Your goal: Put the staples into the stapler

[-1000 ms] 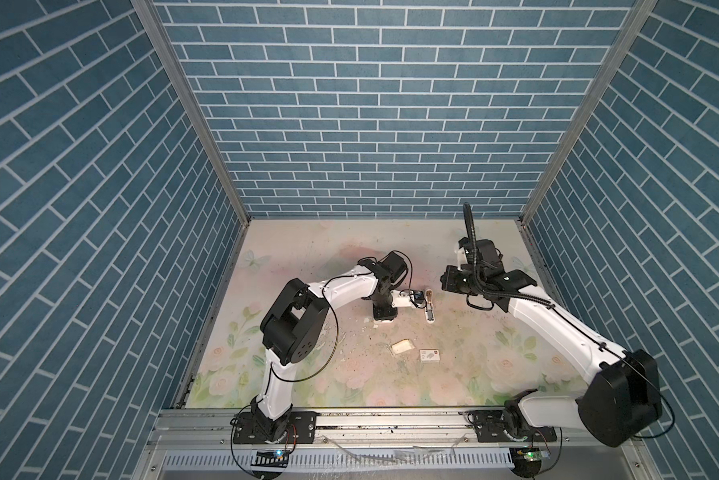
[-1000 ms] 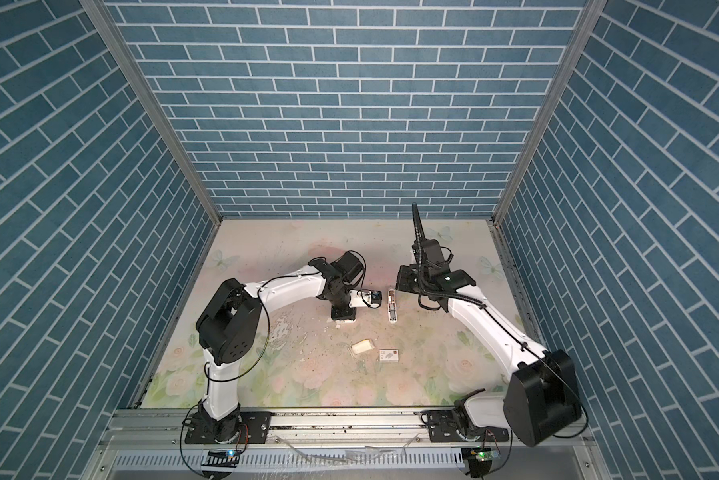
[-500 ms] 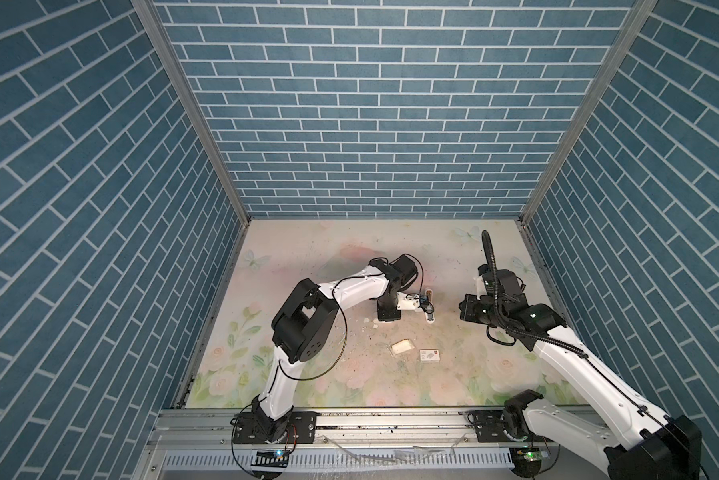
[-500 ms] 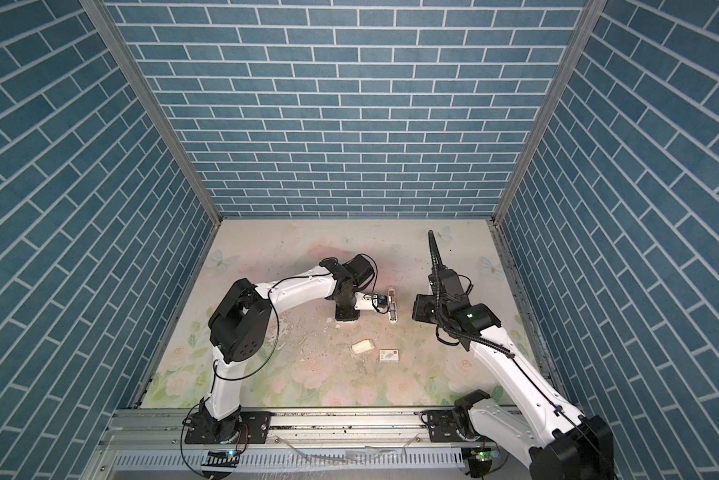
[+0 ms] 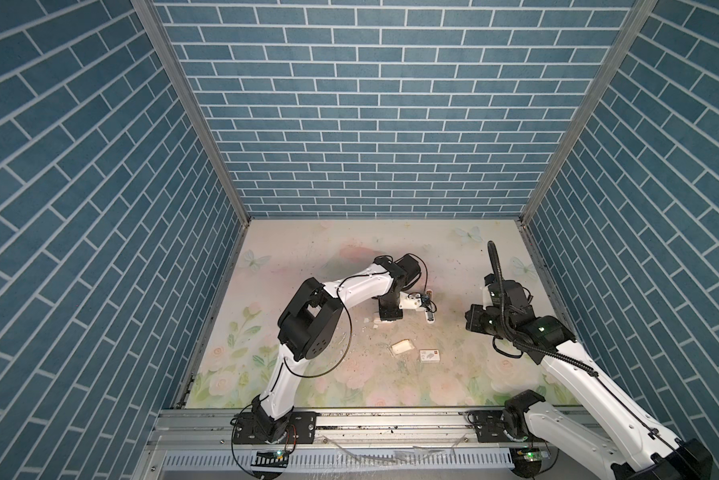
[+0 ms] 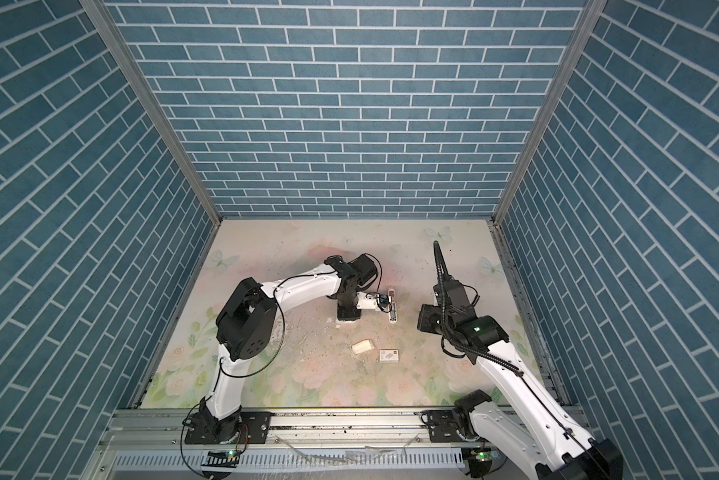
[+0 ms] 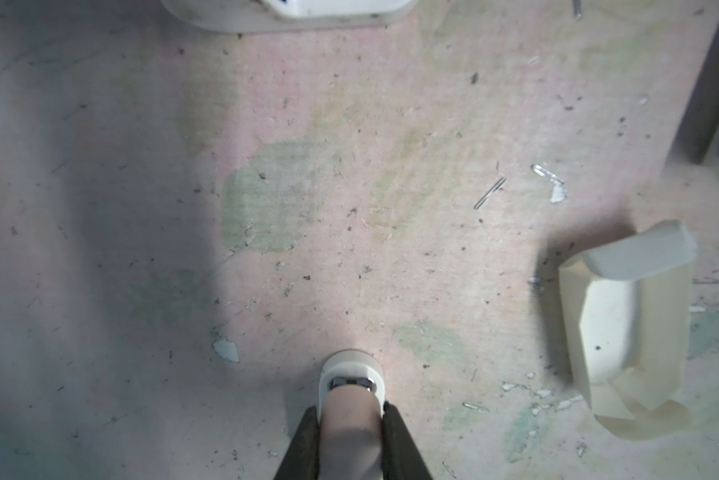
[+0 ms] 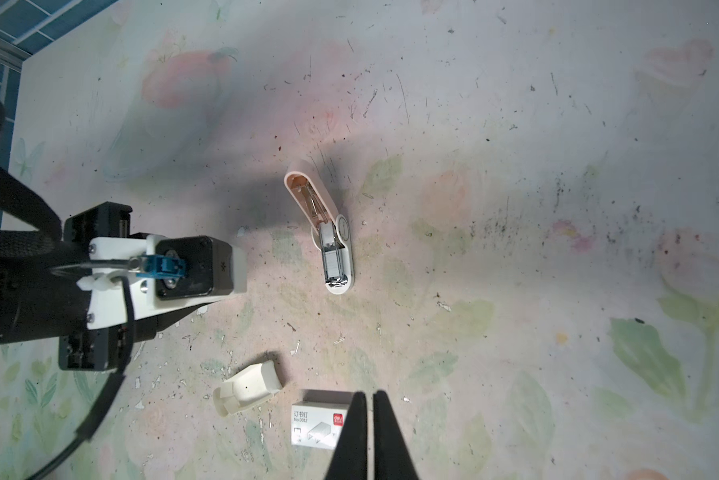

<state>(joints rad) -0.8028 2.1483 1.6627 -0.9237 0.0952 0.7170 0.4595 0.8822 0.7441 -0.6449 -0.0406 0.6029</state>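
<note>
Silvery-grey metal staples (image 8: 333, 262) appear to lie as a strip in the channel of the white-and-peach plastic stapler (image 8: 323, 232). It rests flat on the floral-printed bench (image 8: 515, 208) with its lid swung open, so the channel is exposed for loading. The right gripper (image 8: 369, 399), pressed together and empty, hangs well apart from the stapler, probably to leave the lid room to close. The left gripper (image 7: 351, 411) pinches a small peach piece (image 7: 349, 399) with a white, metal-tipped end, near the stapler. I cannot tell what this piece is.
</note>
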